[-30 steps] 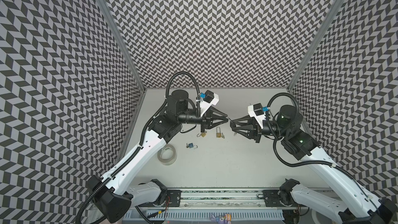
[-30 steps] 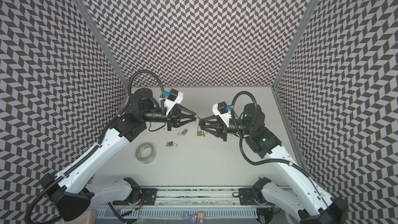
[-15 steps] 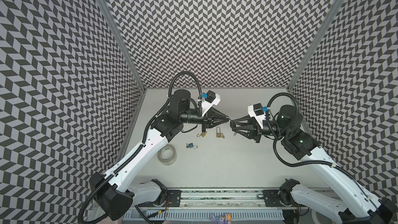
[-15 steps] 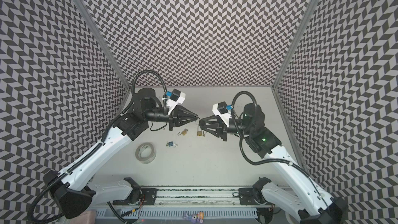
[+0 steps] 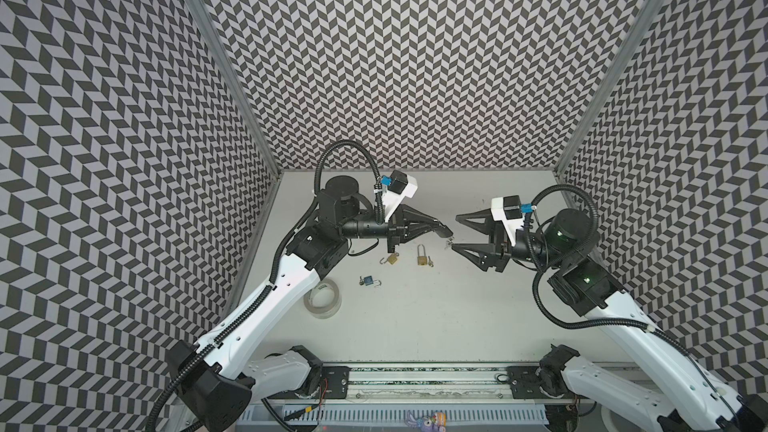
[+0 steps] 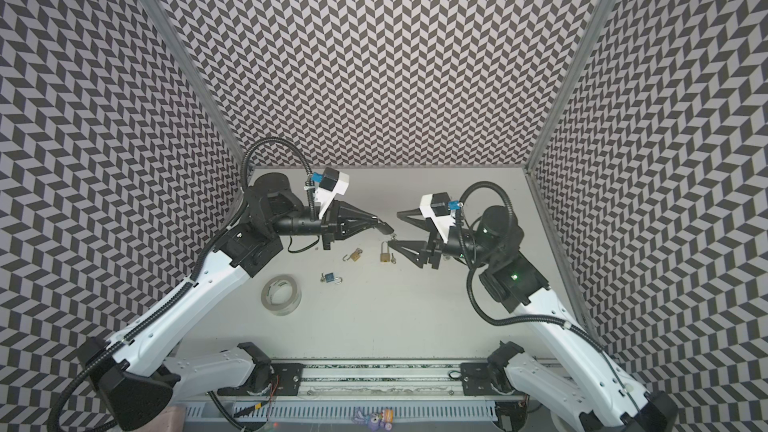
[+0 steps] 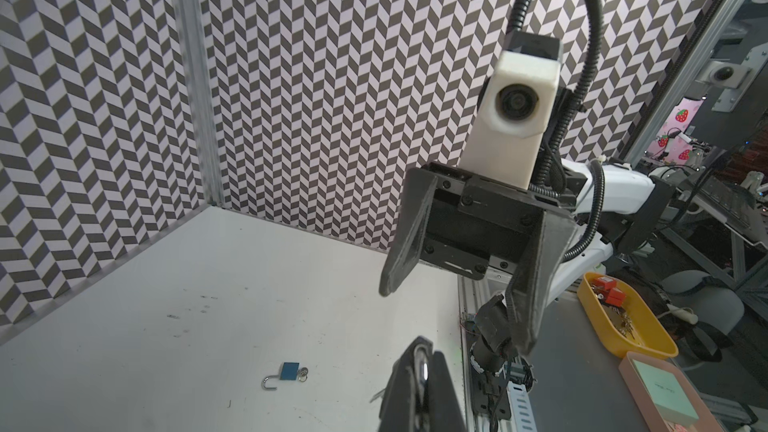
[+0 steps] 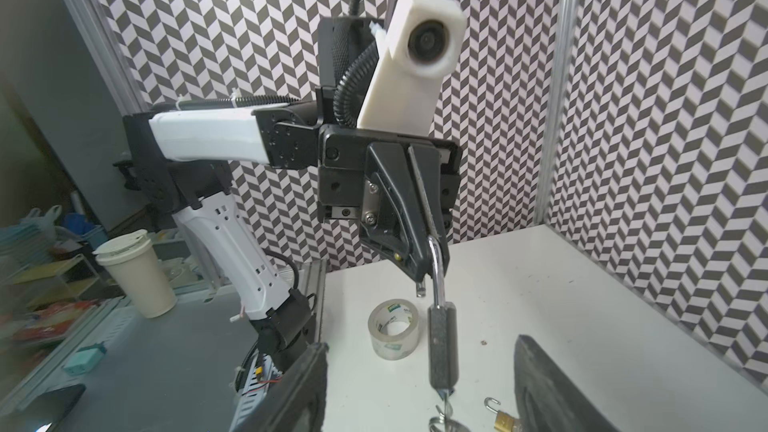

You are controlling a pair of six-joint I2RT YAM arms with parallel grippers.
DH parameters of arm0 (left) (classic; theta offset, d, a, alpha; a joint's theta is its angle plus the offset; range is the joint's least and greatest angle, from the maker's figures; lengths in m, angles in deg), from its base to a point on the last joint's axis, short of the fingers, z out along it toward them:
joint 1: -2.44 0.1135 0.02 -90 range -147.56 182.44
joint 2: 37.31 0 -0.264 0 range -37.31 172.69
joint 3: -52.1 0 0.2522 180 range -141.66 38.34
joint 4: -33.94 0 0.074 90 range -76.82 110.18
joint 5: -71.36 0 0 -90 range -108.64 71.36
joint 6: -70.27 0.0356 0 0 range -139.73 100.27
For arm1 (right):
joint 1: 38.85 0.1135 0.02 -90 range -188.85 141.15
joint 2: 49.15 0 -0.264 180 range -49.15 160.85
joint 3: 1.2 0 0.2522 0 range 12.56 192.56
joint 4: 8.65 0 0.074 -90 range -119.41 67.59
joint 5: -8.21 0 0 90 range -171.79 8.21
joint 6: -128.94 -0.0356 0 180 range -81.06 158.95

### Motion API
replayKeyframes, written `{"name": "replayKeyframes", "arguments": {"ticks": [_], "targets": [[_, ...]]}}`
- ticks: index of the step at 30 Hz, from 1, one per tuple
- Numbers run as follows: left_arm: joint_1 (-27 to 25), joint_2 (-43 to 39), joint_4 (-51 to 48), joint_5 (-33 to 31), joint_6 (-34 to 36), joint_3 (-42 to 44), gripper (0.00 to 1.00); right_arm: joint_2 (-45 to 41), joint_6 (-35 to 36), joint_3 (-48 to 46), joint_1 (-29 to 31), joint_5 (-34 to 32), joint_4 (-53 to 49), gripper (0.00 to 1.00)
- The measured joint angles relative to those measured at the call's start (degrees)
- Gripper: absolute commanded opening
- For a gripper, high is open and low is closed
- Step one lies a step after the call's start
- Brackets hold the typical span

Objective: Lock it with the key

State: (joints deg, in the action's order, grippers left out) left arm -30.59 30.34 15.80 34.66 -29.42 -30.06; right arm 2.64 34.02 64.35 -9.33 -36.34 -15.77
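A dark grey padlock (image 8: pixel 442 347) hangs by its silver shackle (image 8: pixel 435 272) from my left gripper (image 8: pixel 430 261), which is shut on the shackle. The shackle's free end (image 8: pixel 420 292) stands out of the body. A key (image 8: pixel 444 405) sticks out of the padlock's underside with a ring on it. My right gripper (image 8: pixel 422 344) is open, its fingers (image 8: pixel 552 384) wide apart on either side of the padlock without touching it. In both top views the two grippers (image 5: pixel 442 228) (image 5: pixel 456 232) meet tip to tip above the middle of the table. The right wrist view shows the shackle (image 7: pixel 423 367) pinched between the left fingers.
On the table lie a brass padlock with an open shackle (image 5: pixel 392 258), a long-shackled brass padlock (image 5: pixel 421 257) with a small key (image 5: pixel 430 261) beside it, a blue padlock (image 5: pixel 368 281) and a roll of clear tape (image 5: pixel 324 297). Patterned walls enclose three sides.
The left gripper, shut on the padlock's shackle, has moved slightly left. The right gripper's jaws have spread open off the padlock.
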Motion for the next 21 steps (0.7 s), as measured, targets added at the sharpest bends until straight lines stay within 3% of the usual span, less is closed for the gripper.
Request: {"name": "replayKeyframes", "arguments": {"ticks": [8,14,21], "targets": [[1.6,-2.1,20.6,-0.6,-16.2,8.3,0.00,2.4,-15.8,-4.9,-1.4,-0.5,23.1,0.59],[1.6,-2.2,32.1,-1.2,-25.3,10.6,0.00,6.4,-19.7,-3.4,-1.5,2.3,31.0,0.63],[1.1,-2.6,37.9,-1.7,-29.1,10.6,0.00,10.1,-20.3,0.4,-0.6,5.8,34.6,0.67]]}}
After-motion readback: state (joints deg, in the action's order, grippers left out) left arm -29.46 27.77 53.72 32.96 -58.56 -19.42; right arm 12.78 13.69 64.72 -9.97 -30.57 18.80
